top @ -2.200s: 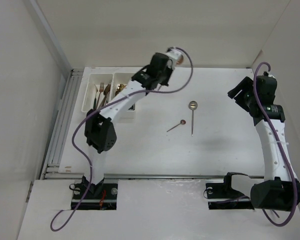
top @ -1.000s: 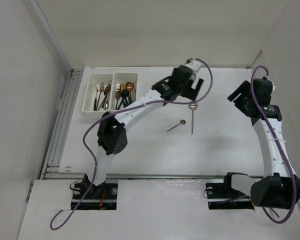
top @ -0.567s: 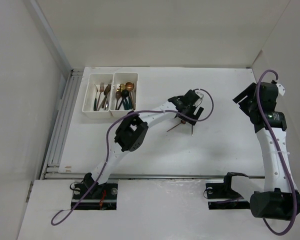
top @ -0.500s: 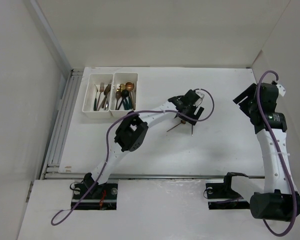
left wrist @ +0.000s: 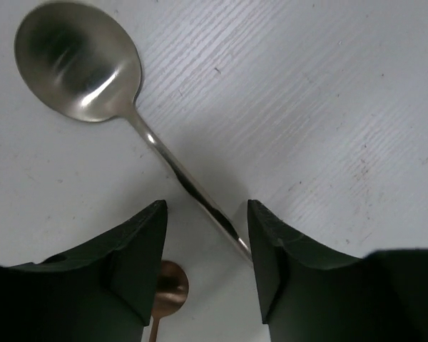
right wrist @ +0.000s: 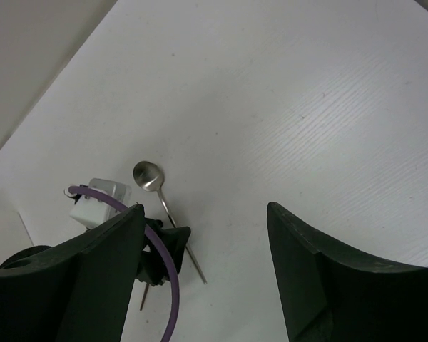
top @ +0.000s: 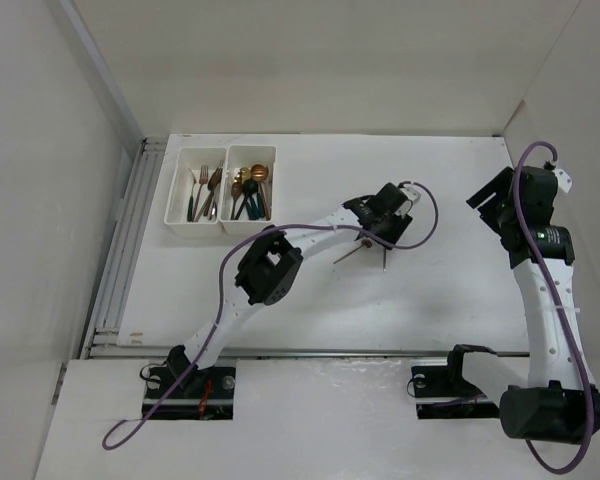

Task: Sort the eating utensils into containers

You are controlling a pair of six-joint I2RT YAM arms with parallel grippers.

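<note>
White table (top: 430,300) fills the view, boxed in by pale walls. At its far left stand the containers (top: 195,231), two white trays joined side by side: the left one holds forks (top: 202,188), the right one spoons (top: 248,190) in copper, teal and black.

Near the middle of the table, the left end effector (left wrist: 207,263) hangs low over two utensils lying loose on the surface. Its dark fingers (left wrist: 128,263) stand apart and straddle the handle of a silver spoon (left wrist: 139,128), whose bowl points away from the wrist camera; the handle runs close against one finger, and nothing is clamped. A small copper spoon (left wrist: 170,293) lies just beneath, its round head showing between the fingers.

Over at the right edge, the right end effector (right wrist: 203,214) is raised above the table, spread wide and holding nothing.
</note>
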